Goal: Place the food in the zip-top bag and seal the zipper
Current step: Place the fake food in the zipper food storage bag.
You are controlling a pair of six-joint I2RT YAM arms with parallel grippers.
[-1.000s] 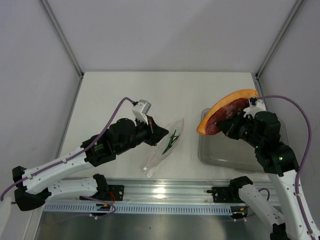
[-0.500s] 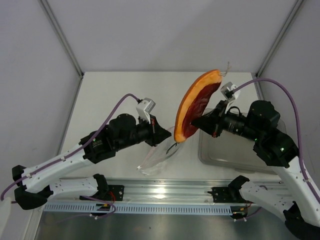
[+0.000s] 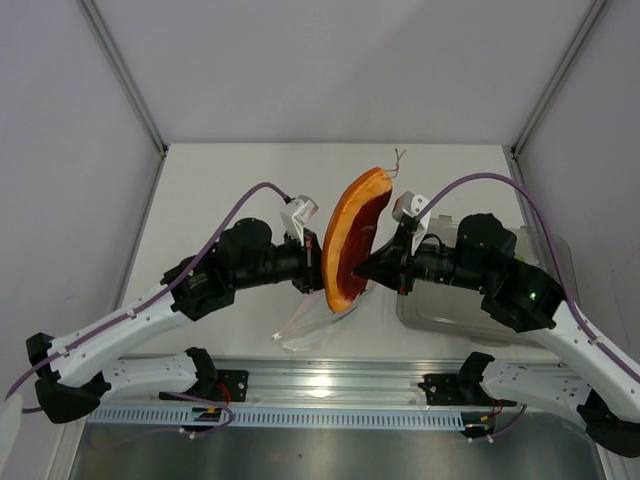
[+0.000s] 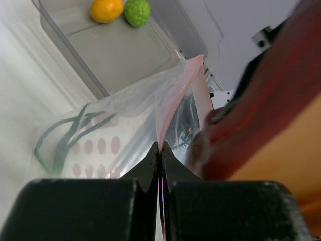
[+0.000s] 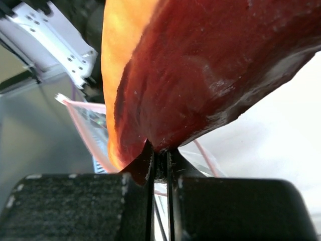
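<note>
My right gripper (image 3: 362, 268) is shut on the reddish-brown slice (image 3: 347, 243) with the orange edge and holds it upright over the mouth of the zip-top bag (image 3: 305, 322). The slice fills the right wrist view (image 5: 200, 65), pinched at its lower edge by the gripper (image 5: 160, 158). My left gripper (image 3: 312, 262) is shut on the bag's pink zipper strip (image 4: 173, 100) and lifts the mouth open; in the left wrist view the gripper (image 4: 160, 150) pinches that strip. A dark-green bit (image 4: 62, 140) lies inside the bag. The yellow-orange fruit (image 4: 106, 9) and green fruit (image 4: 137, 11) sit in the tray.
A rigid clear tray (image 3: 420, 315) stands at the right of the table, mostly under my right arm; its rim also shows in the left wrist view (image 4: 75, 60). Grey walls close in the white table on three sides. A metal rail runs along the near edge.
My right gripper has carried the slice leftward from above the tray to just over the bag's mouth. My left gripper has held the bag's zipper edge nearly still.
</note>
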